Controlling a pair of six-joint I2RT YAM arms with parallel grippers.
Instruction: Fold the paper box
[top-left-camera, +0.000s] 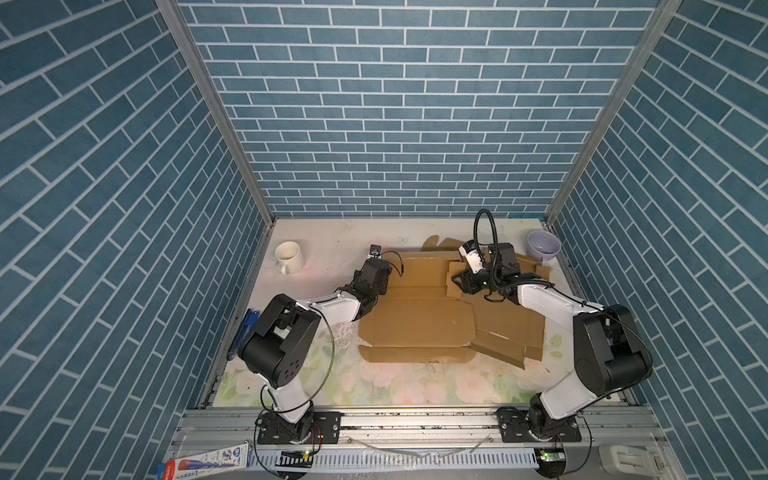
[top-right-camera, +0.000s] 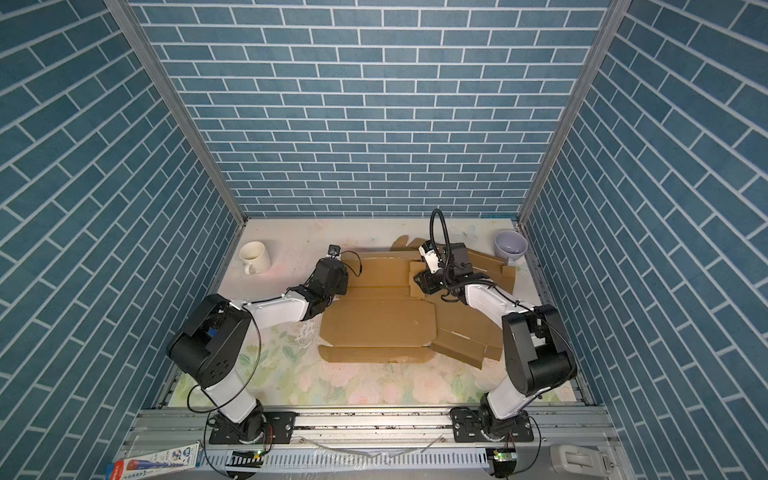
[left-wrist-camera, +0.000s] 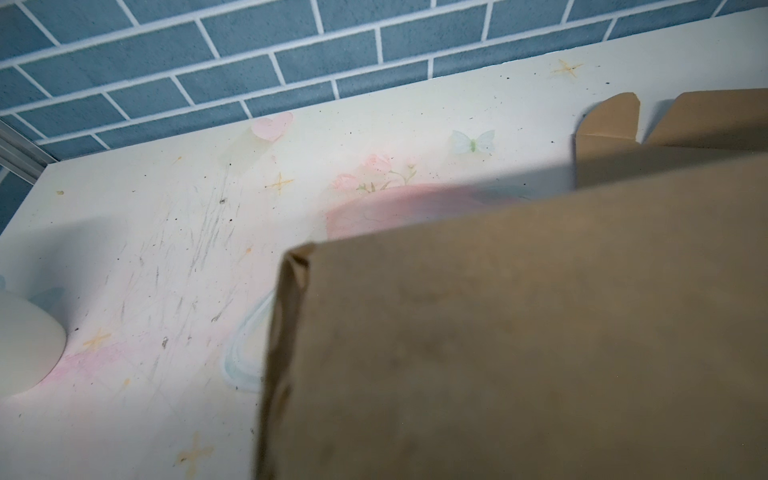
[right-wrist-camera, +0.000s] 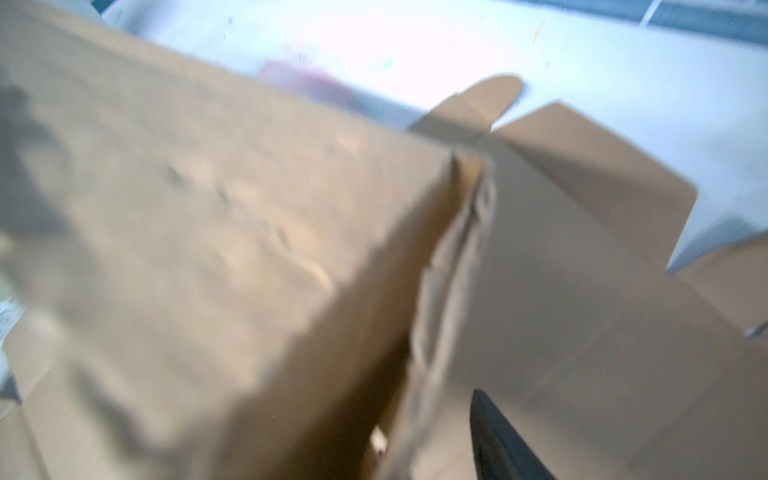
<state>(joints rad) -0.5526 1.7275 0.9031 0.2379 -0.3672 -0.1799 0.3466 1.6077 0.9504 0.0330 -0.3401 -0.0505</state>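
The brown paper box (top-left-camera: 419, 324) (top-right-camera: 382, 324) lies mostly flat on the flowered table, with flaps spread to the right and front. My left gripper (top-left-camera: 374, 291) (top-right-camera: 332, 291) is at its left edge, shut on a raised side flap (left-wrist-camera: 519, 332) that hides the jaws in the left wrist view. My right gripper (top-left-camera: 457, 282) (top-right-camera: 417, 282) is over the back right part, open around the edge of an upturned panel (right-wrist-camera: 249, 249). One dark finger (right-wrist-camera: 498, 440) shows, standing apart from that edge; the other is hidden behind the panel.
A white mug (top-left-camera: 288, 256) (left-wrist-camera: 25, 345) stands at the back left, and a lilac cup (top-left-camera: 543, 243) at the back right corner. A blue object (top-left-camera: 243, 332) lies along the left table edge. Brick-pattern walls close in three sides.
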